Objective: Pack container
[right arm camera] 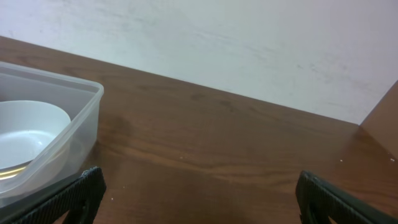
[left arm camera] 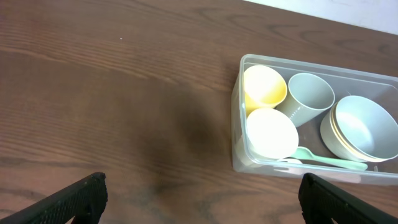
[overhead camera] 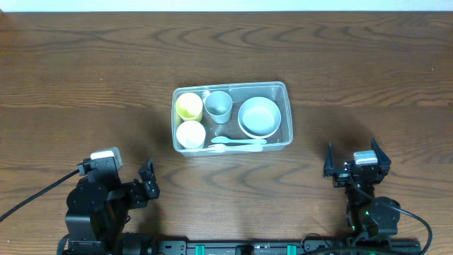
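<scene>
The clear rectangular container sits mid-table. Inside it are a yellow cup, a white cup, a grey cup, stacked pale bowls and a mint green spoon along the front wall. The left wrist view shows the container with the same items at upper right. The right wrist view shows one corner of the container with the bowls. My left gripper is open and empty at the front left. My right gripper is open and empty at the front right.
The brown wooden table spreads all round the container. A pale wall rises beyond the table's far edge in the right wrist view. Black cables run off from the cameras on both grippers.
</scene>
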Motion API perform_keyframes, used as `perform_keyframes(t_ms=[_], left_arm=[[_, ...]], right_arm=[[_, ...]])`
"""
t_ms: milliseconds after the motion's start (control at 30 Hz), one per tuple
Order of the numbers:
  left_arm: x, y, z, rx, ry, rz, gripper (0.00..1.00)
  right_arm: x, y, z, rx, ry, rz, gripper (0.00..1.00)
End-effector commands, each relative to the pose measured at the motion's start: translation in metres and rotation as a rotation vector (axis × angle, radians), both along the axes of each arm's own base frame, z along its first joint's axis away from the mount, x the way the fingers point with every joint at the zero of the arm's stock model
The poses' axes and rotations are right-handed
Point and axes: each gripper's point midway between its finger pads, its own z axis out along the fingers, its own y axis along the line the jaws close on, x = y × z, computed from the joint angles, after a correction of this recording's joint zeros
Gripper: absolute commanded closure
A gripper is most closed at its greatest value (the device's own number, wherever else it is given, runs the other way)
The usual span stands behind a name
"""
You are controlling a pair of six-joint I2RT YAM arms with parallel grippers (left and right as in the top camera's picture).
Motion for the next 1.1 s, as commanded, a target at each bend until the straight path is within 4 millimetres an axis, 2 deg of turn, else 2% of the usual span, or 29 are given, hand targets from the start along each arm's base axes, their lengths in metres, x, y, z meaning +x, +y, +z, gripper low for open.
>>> perform_keyframes(t_ms=[0, 300, 467, 600, 700, 933, 1067], left_arm=[[0.000, 0.001, -0.001, 0.003, -0.001, 0.008, 0.02], [-0.002, 0.002, -0.004, 0.004, 0.015, 0.008, 0.02], [-0.021, 0.007, -0.032, 0.014, 0.095, 0.027, 0.02], [-0.021, 0.012, -0.059, 0.010, 0.048, 0.064, 0.02], [-0.011, 0.011, -0.069, 0.001, -0.028, 0.060, 0.02], [0.037, 0.009, -0.044, 0.132, -0.360, -0.021, 0.02], [0.055, 0.009, -0.037, 0.155, -0.509, -0.018, 0.02]], right_arm=[[0.000, -0.002, 0.000, -0.010, 0.000, -0.008, 0.01], [0.000, -0.002, 0.000, -0.010, 0.000, -0.008, 0.01], [0.000, -0.002, 0.000, -0.010, 0.000, -0.008, 0.01], [0.000, -0.002, 0.000, -0.010, 0.000, -0.008, 0.01], [0.000, -0.002, 0.000, -0.010, 0.000, -0.008, 0.01], [0.000, -0.002, 0.000, -0.010, 0.000, -0.008, 0.01], [0.000, -0.002, 0.000, -0.010, 0.000, -0.008, 0.01]])
